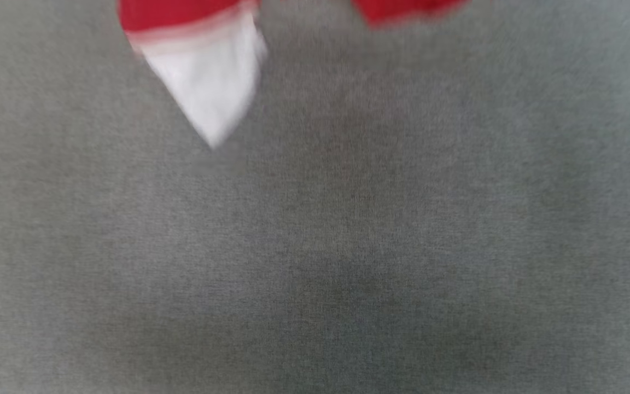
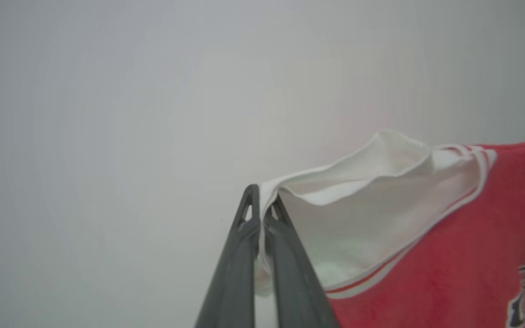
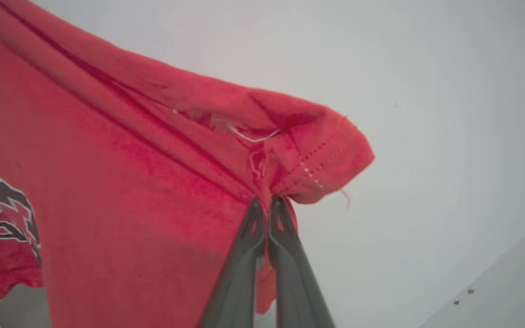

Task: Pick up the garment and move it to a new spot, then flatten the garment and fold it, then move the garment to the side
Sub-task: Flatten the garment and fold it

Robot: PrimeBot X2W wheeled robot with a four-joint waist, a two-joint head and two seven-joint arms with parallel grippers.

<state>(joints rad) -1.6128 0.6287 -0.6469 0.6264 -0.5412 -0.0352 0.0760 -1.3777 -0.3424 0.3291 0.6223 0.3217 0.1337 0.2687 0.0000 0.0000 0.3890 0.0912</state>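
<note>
The shirt (image 1: 205,71) is at the far side of the surface (image 1: 348,246), its sleeve (image 2: 372,205) on the left. The left gripper (image 2: 261,214) pinches the sleeve's edge; the right gripper (image 3: 265,205) pinches the hem corner (image 3: 326,168) on the right.

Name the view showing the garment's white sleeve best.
Left wrist view: the white sleeve is sharp, pinched in the left gripper. Head view shows it blurred at the top. Right wrist view shows red cloth in the right gripper.
</note>
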